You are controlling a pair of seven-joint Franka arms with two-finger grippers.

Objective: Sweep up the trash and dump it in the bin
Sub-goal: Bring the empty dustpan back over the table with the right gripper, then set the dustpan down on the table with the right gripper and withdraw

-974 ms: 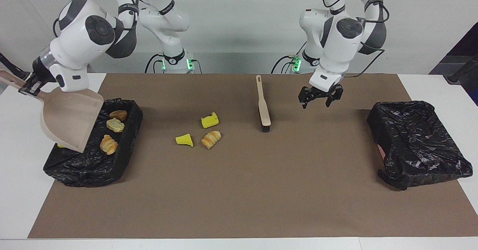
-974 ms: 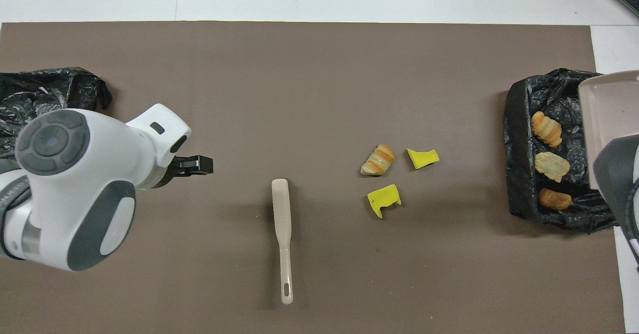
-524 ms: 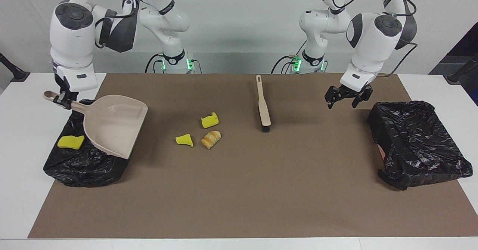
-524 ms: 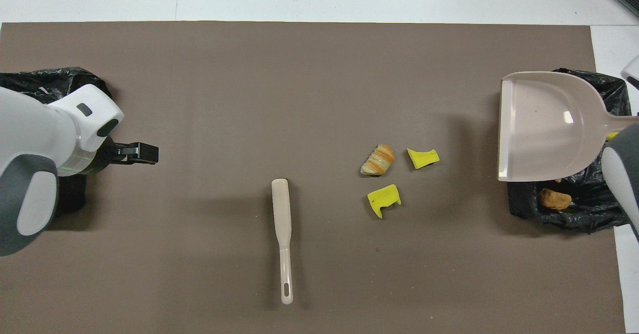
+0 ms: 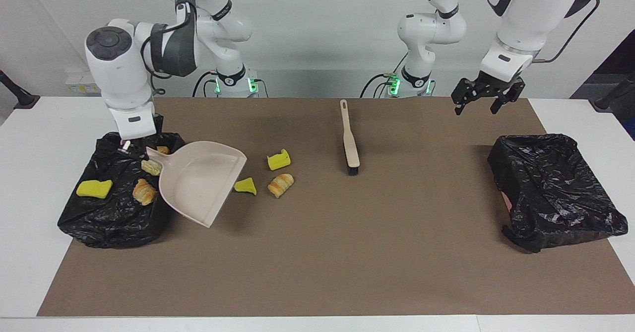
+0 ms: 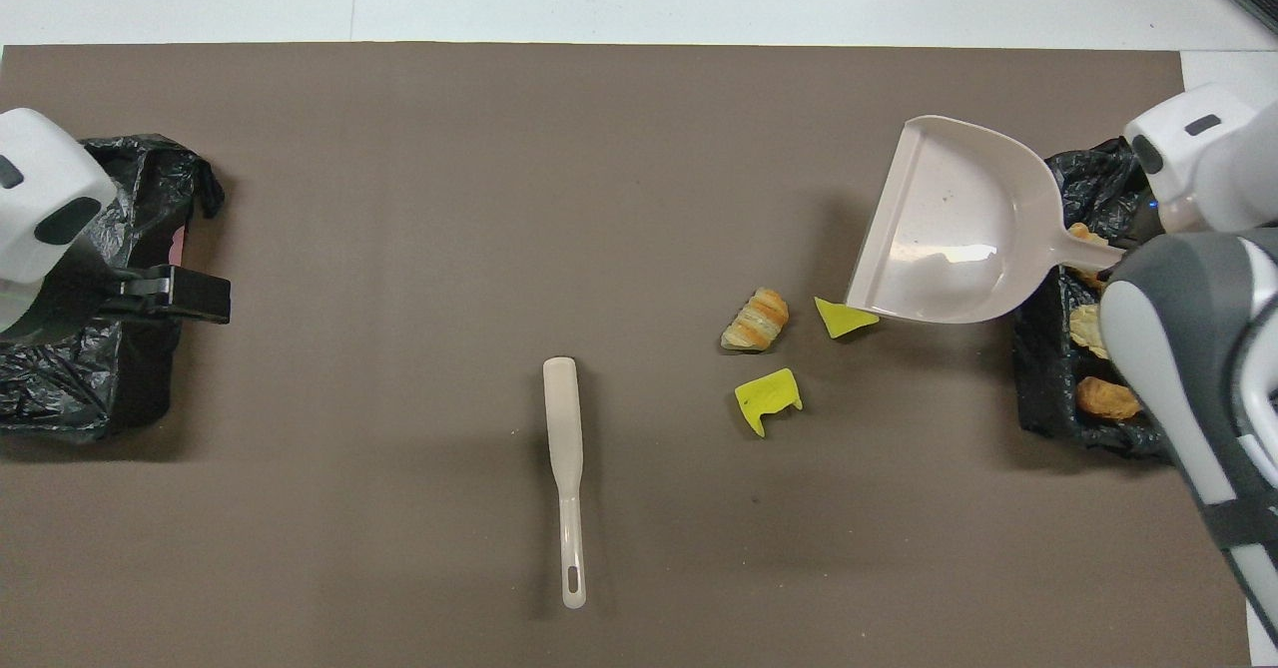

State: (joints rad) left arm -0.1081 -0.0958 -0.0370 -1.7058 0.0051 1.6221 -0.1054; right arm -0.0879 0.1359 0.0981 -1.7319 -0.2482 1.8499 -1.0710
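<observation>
Brown mat (image 5: 317, 252); three trash bits (image 5: 280, 184) beside right hand's (image 5: 130, 146) dustpan (image 5: 201, 180).

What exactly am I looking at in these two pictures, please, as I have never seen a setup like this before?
These are two robot arms at a table covered with a brown mat. One picture faces them from across the table; the other looks down from above their own end. The right hand is shut on the handle of a beige dustpan, raised by the black-lined bin at its end, which holds a yellow wedge and pastries. The left hand, open and holding nothing, waits in the air near the second bin. On the mat lie a brush, two yellow wedges and one pastry.
</observation>
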